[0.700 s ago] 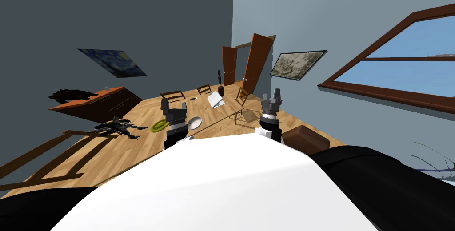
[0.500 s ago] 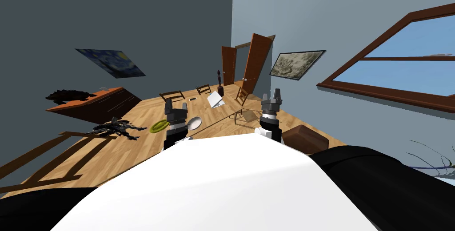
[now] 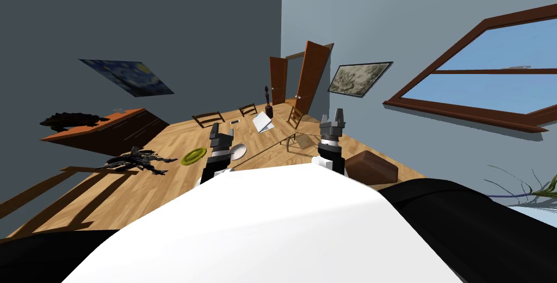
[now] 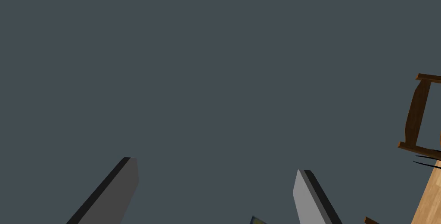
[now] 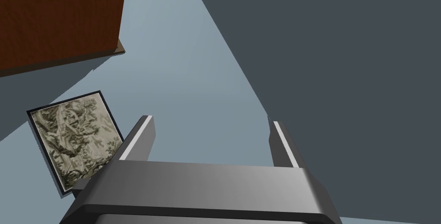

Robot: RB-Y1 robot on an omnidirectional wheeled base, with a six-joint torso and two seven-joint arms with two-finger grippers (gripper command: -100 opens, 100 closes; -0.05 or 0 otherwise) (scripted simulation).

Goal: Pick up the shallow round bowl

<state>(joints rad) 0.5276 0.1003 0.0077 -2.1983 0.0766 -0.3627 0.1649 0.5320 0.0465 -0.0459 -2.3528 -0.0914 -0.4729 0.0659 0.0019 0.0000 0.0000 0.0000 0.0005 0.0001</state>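
Observation:
A shallow yellow-green round dish (image 3: 193, 156) lies ahead to my left. A pale grey round bowl (image 3: 238, 151) sits to its right, partly behind my left gripper (image 3: 221, 130). That gripper is raised in front of both with its fingers open and nothing between them. In the left wrist view the left gripper (image 4: 215, 187) points at a dark grey wall. My right gripper (image 3: 332, 117) is held up farther right, also open and empty; in its own view the right gripper (image 5: 209, 137) faces the walls.
A black spiky figure (image 3: 138, 158) lies left of the green dish. A white folded sheet (image 3: 264, 122), a dark statuette (image 3: 267, 103) and wooden chairs (image 3: 208, 118) stand farther back. A brown box (image 3: 372, 167) sits at right, a sideboard (image 3: 109, 127) at left.
My left hand has moved a little to the right and turned, its fingers now closer together in the head view. The whole head view has shifted slightly, things sliding left.

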